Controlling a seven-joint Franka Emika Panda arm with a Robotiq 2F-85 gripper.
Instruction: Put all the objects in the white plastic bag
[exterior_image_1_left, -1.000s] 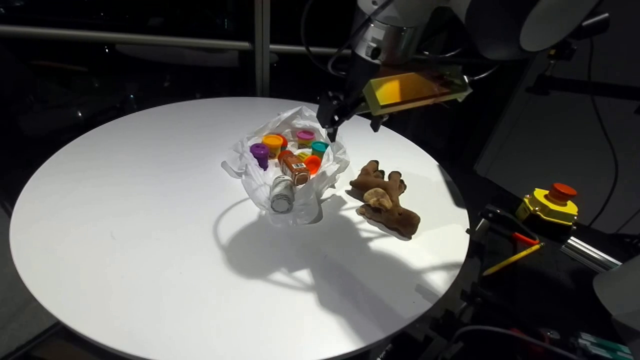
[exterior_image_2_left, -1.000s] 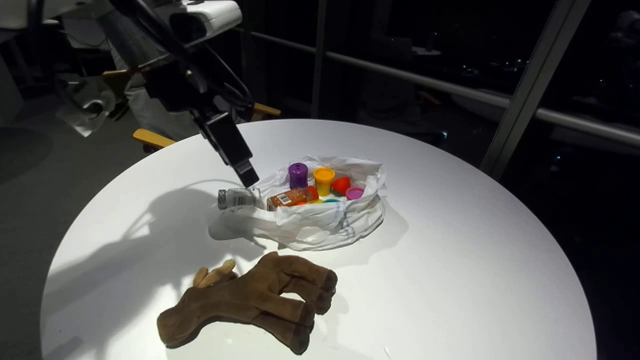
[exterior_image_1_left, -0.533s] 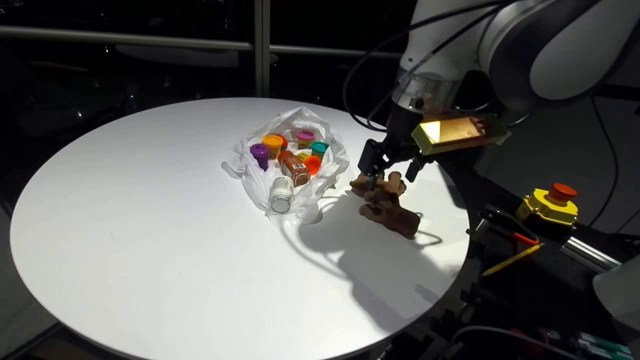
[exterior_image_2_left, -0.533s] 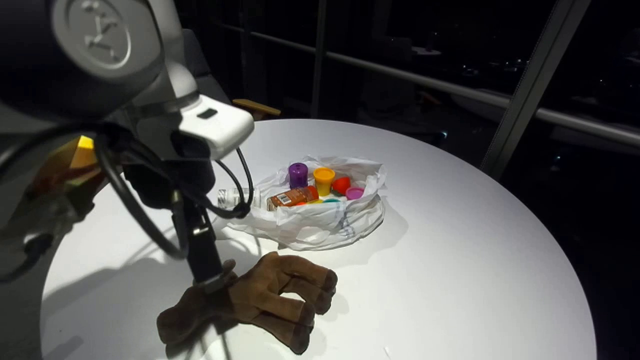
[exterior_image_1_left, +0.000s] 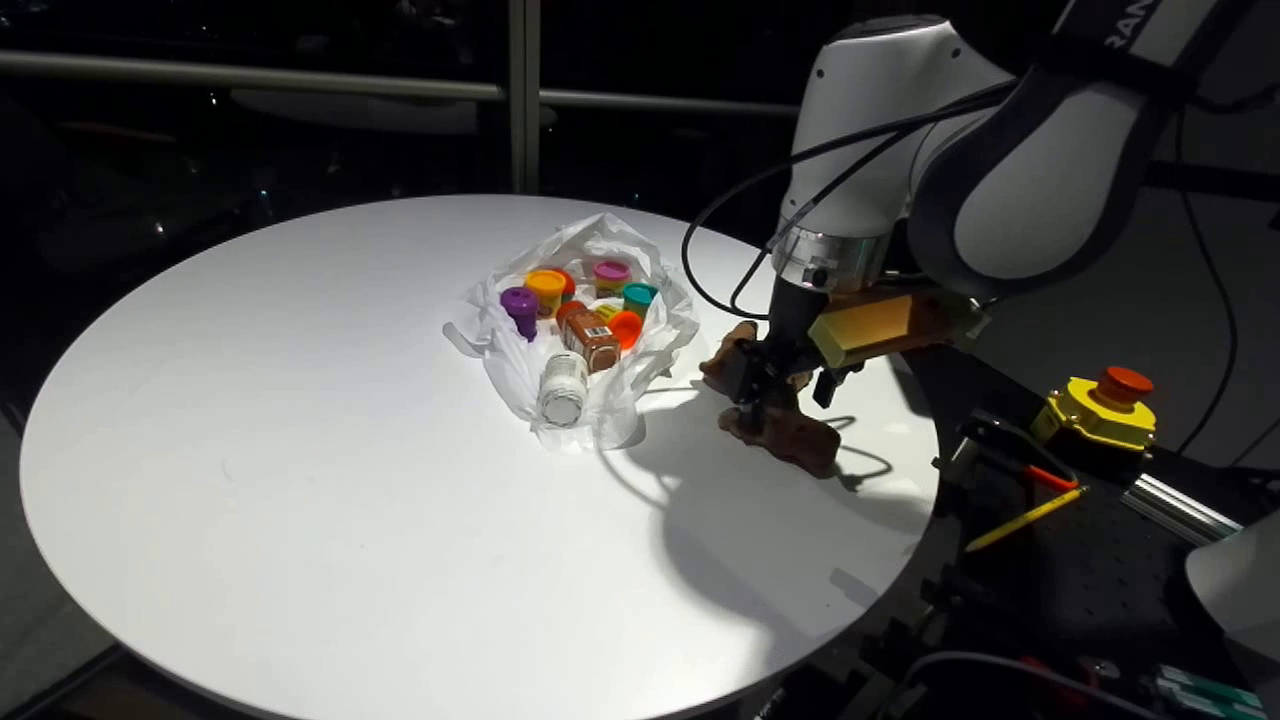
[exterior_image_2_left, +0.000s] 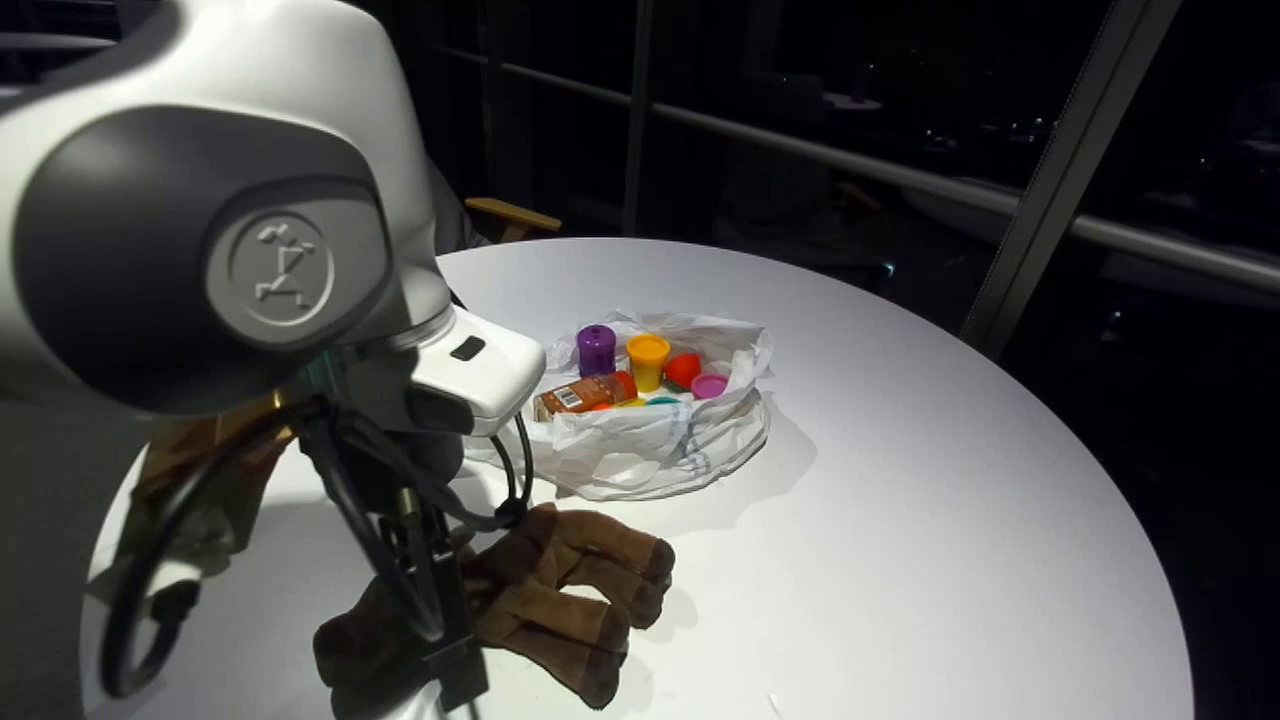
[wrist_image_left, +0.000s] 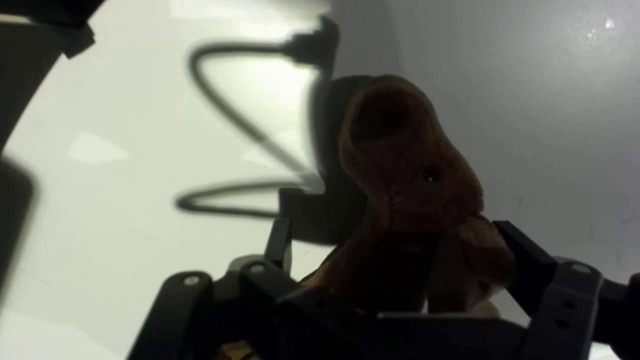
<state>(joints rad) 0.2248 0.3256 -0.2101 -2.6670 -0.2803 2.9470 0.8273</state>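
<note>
Yep, fingers (wrist_image_left: 530, 265) are spread wide, brown toy (wrist_image_left: 407, 195) straddled between them.
It's laid on the white table (exterior_image_1_left: 300, 480), near the white plastic bag (exterior_image_2_left: 645, 465), where colorful cups (exterior_image_2_left: 648, 365) can be seen bunched up inside.

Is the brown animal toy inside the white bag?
No, an exterior view shows the brown animal toy lying on the table, outside the white plastic bag.
</note>
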